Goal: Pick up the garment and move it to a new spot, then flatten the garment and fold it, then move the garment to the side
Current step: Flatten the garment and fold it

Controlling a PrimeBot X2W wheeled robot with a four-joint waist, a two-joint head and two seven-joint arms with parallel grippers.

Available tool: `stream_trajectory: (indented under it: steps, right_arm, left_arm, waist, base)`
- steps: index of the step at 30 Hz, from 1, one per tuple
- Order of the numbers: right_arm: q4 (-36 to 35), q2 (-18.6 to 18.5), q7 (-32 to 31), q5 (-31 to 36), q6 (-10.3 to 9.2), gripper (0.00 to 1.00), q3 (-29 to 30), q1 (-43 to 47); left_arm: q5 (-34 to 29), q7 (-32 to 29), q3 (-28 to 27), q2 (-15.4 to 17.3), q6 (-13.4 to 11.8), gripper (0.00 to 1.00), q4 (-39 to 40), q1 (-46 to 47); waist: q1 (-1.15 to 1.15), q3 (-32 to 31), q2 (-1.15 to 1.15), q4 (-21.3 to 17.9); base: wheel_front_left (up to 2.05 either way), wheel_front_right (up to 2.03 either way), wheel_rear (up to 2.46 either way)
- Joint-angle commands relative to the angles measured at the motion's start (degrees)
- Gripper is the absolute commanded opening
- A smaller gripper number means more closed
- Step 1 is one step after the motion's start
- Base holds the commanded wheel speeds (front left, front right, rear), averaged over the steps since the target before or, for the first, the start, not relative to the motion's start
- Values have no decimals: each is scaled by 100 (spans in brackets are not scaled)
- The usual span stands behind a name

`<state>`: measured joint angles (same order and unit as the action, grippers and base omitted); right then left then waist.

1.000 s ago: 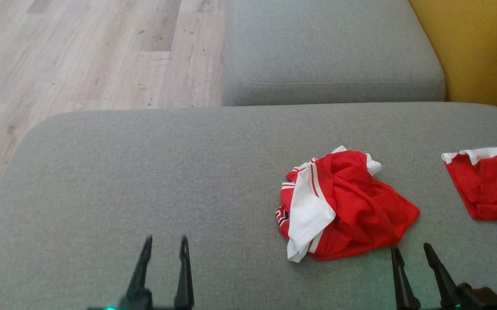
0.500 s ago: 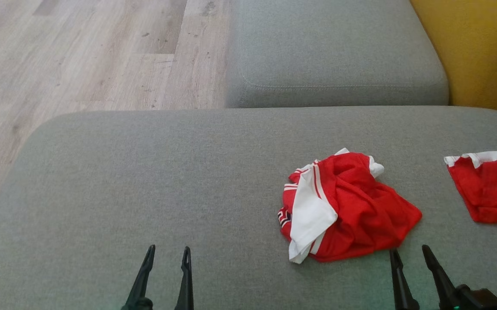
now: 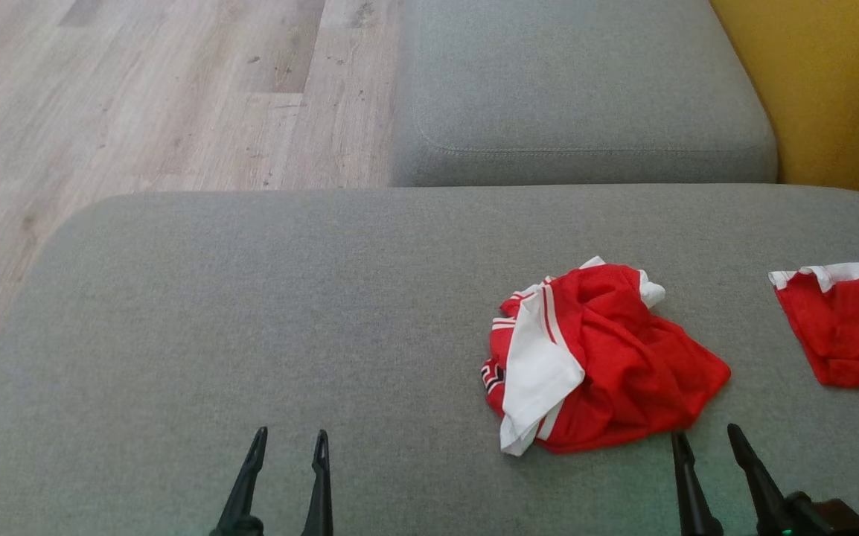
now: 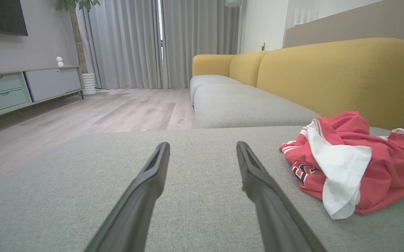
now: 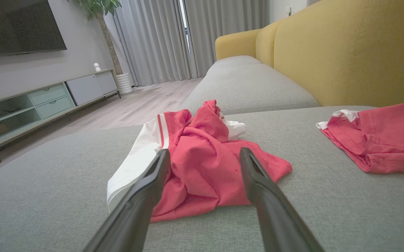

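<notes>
A crumpled red garment with white panels (image 3: 601, 357) lies in a heap on the grey sofa cushion (image 3: 251, 313), right of centre. My right gripper (image 3: 706, 438) is open just short of the heap's near right edge, its fingers apart and empty; along them the garment (image 5: 202, 161) sits right ahead. My left gripper (image 3: 289, 437) is open over bare cushion well to the left of the heap, with the garment (image 4: 345, 164) off to its right.
A second red garment with white trim (image 3: 846, 327) lies at the cushion's right edge. Another grey seat cushion (image 3: 578, 97) lies beyond, a yellow backrest (image 3: 824, 89) to the right, wooden floor (image 3: 139, 89) to the left.
The head camera has shifted slightly, moving the whole picture down. The left gripper has moved only slightly; the garment has not moved.
</notes>
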<state>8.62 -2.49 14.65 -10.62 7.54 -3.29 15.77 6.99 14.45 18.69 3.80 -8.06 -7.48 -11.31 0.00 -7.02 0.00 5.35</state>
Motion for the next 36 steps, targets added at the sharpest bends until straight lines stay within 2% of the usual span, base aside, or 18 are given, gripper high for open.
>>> stream_trajectory:
  steps: [1, 13, 20, 29, 36]
  right_arm:
    - [-151, -39, 35, -16, -5, 100, -145, -324]
    - [-149, -39, 35, -6, -5, 100, -185, -334]
    - [-178, -39, 35, -2, -5, 100, -246, -363]
    - [-242, -39, 35, 95, -5, 100, -442, -587]
    - [-322, -39, 35, 229, -5, 100, -679, -952]
  left_arm:
    - [-58, 54, -196, -77, 16, 100, 126, 199]
    - [-25, 54, -239, -88, 12, 100, 107, 223]
    - [-17, 54, -59, -90, 168, 100, -53, 656]
    - [189, 21, 819, -91, 536, 100, -1086, 2295]
    - [610, -502, 1666, -91, 669, 100, -1838, 4052]
  waist:
    - [0, -8, 0, 0]
    - [0, -19, 0, 2]
    - [0, 129, 0, -87]
    - [0, 618, 0, -407]
    - [0, 1257, 0, -784]
  base:
    - [0, 0, 0]
    - [0, 0, 0]
    - [0, 0, 0]
    - [0, 0, 0]
    - [0, 0, 0]
